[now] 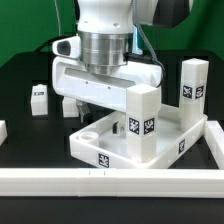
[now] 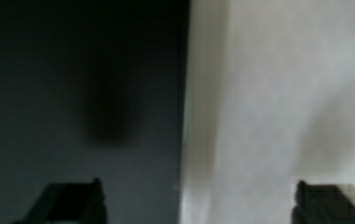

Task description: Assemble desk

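Note:
The white tray-like tabletop (image 1: 100, 146) lies on the black table, rim up, with round corner sockets. One white tagged leg (image 1: 141, 122) stands upright in its near corner. A second leg (image 1: 193, 84) stands at the exterior view's right, and a third (image 1: 38, 97) lies at the left. My gripper (image 1: 95, 100) hangs low over the tabletop's far side, just behind the upright leg; its fingertips are visible just left of that leg. In the wrist view my gripper (image 2: 202, 200) is open with dark fingertips (image 2: 71, 200) wide apart. A blurred white surface (image 2: 280, 100) fills one side, apart from one finger.
Long white border rails run along the front (image 1: 100, 182) and the exterior view's right (image 1: 214, 135) of the table. A small white part (image 1: 70, 104) sits behind the tabletop, beside the gripper. A green backdrop stands behind.

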Available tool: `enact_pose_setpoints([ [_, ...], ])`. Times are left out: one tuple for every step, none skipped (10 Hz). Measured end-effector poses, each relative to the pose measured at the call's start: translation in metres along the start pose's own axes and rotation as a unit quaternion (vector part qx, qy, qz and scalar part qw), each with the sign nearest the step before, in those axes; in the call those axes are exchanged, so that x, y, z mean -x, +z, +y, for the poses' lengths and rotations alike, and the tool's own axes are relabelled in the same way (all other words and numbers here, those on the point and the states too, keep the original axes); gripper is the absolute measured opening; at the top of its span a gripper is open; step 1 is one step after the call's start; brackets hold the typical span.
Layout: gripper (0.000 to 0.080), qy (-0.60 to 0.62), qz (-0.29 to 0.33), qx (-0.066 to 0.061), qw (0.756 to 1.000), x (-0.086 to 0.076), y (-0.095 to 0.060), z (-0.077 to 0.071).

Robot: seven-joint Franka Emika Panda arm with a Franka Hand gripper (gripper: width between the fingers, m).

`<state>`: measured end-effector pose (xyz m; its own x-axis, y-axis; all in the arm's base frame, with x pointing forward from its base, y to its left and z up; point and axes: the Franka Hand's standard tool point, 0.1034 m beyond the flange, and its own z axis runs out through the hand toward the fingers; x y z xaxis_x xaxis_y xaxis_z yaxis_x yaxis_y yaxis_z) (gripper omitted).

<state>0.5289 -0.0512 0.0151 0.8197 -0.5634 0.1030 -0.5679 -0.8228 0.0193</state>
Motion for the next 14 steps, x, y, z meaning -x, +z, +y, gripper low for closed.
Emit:
enact_pose_setpoints([
  [0.0372, 0.000, 0.001, 0.000, 1.000, -0.0003, 0.0001, 0.0004],
  [0.0183, -0.001, 0.000, 0.000, 1.000, 0.0002, 0.0002, -0.0003],
  [0.0183, -0.001, 0.001, 0.000, 1.000, 0.0002, 0.0002, -0.0004],
  [0.0062, -0.002, 0.002, -0.001, 1.000, -0.0006, -0.0003, -0.0010],
  [0.0062, -0.002, 0.002, -0.001, 1.000, -0.0006, -0.0003, -0.0011],
  [0.0062, -0.002, 0.002, -0.001, 1.000, -0.0006, -0.0003, -0.0010],
  [0.0062, -0.002, 0.002, -0.001, 1.000, -0.0006, -0.0003, -0.0010],
  [0.0062, -0.002, 0.002, -0.001, 1.000, -0.0006, -0.0003, -0.0010],
  [0.0062, -0.002, 0.002, -0.001, 1.000, -0.0006, -0.0003, -0.0010],
  [0.0062, -0.002, 0.002, -0.001, 1.000, -0.0006, -0.0003, -0.0010],
  [0.0062, -0.002, 0.002, -0.001, 1.000, -0.0006, -0.0003, -0.0010],
  [0.0062, -0.008, 0.002, -0.001, 1.000, -0.0007, -0.0003, -0.0010],
  [0.0062, -0.017, 0.003, -0.001, 1.000, -0.0010, -0.0005, -0.0011],
  [0.0062, -0.019, 0.003, -0.001, 1.000, -0.0010, -0.0005, -0.0012],
])
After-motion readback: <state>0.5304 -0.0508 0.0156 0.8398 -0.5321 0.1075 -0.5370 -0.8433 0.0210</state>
